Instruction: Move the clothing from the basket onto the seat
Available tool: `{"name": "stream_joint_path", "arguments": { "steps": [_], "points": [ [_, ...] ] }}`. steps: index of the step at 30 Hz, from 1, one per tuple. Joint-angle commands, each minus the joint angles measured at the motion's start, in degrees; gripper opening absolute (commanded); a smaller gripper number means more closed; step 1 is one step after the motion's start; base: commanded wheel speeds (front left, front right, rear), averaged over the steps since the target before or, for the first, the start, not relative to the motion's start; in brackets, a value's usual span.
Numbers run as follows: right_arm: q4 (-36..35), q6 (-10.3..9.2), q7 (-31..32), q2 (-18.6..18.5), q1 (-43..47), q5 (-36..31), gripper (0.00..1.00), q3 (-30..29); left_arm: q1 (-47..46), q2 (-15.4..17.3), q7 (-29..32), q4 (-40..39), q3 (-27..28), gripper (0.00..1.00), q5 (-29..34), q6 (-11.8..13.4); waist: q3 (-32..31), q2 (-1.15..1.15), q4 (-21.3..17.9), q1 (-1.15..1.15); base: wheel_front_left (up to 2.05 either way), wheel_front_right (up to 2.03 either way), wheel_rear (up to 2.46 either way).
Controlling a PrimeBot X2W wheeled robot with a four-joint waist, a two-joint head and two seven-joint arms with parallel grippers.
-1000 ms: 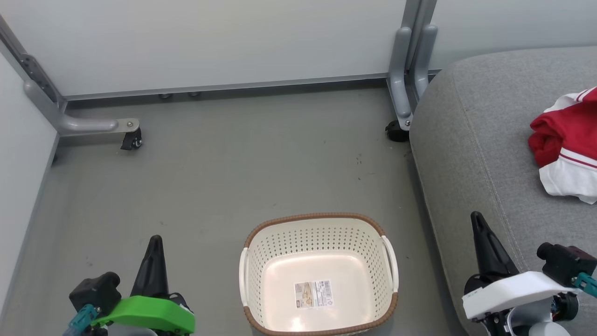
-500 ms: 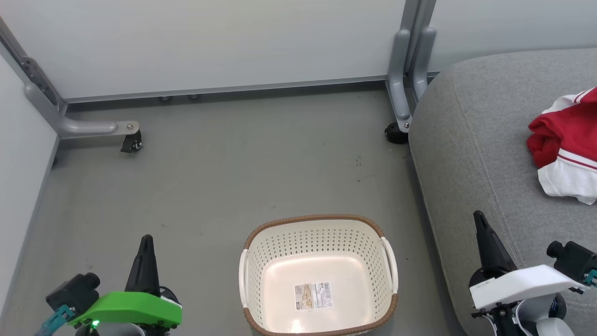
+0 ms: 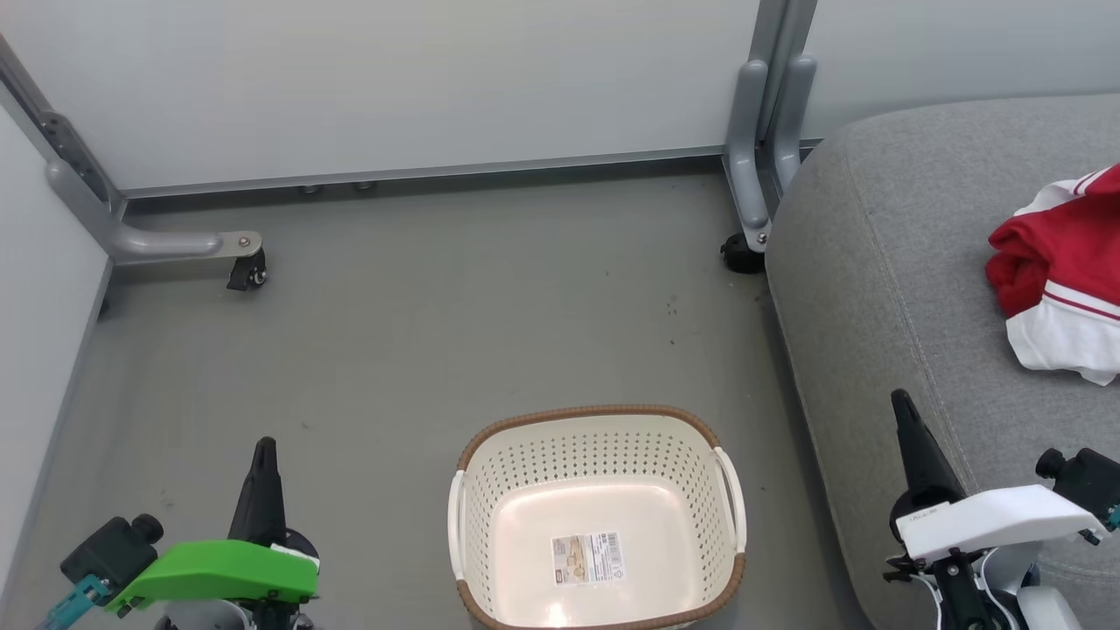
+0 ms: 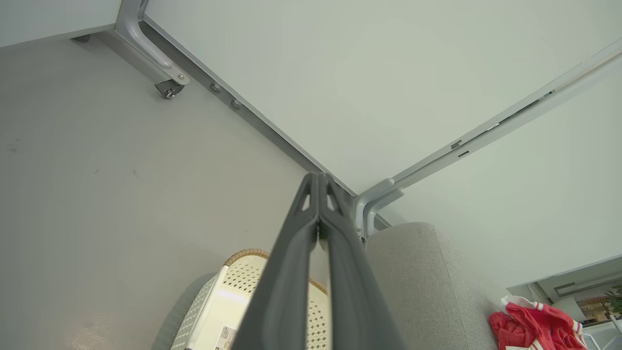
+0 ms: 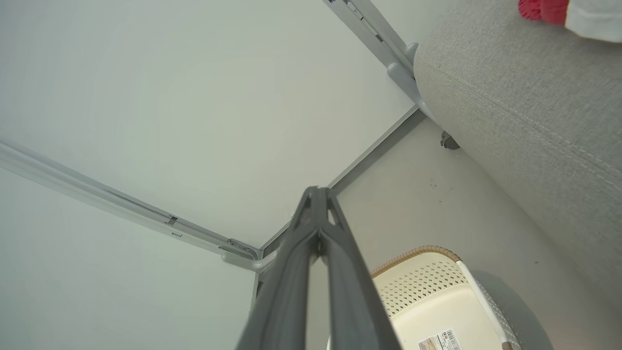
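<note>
Clothing (image 3: 1054, 280) lies on the seat (image 3: 875, 262), ahead-right of the right jaws; the basket (image 3: 595, 409) between both clenched, empty jaws sits bare. Task looks unfinished.

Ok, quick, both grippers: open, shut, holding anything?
Left gripper, two long dark fingers: shut, empty.
Right gripper, two long dark fingers: shut, empty.

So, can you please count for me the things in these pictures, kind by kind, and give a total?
basket: 1, empty
seat: 1
red and white clothing heap: 1, lying on the seat; I cannot tell how many garments are in it
gripper: 2, left gripper and right gripper, both shut
black caster wheel: 2
Total: 7
</note>
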Motion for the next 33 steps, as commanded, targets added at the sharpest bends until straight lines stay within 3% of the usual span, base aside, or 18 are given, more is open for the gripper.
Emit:
{"name": "stream_joint_path", "arguments": {
  "steps": [1, 33],
  "points": [
    [-0.16, 0.02, 0.23, -0.45, -1.31, 1.9, 0.0, -0.21, -1.82, 0.13, 0.46, -0.4, 0.61, 0.0, -2.02, -0.34, -0.04, 0.0, -0.01, 0.0, 0.0, 0.0, 0.0],
    [3.95, 0.02, 3.29, -0.56, -3.92, 21.54, 0.0, -1.67, -3.13, 0.12, 5.52, 0.13, 3.39, 0.0, -21.62, -1.59, -0.93, 0.0, -0.22, 0.0, 0.0, 0.0, 0.0]
  ]
}}
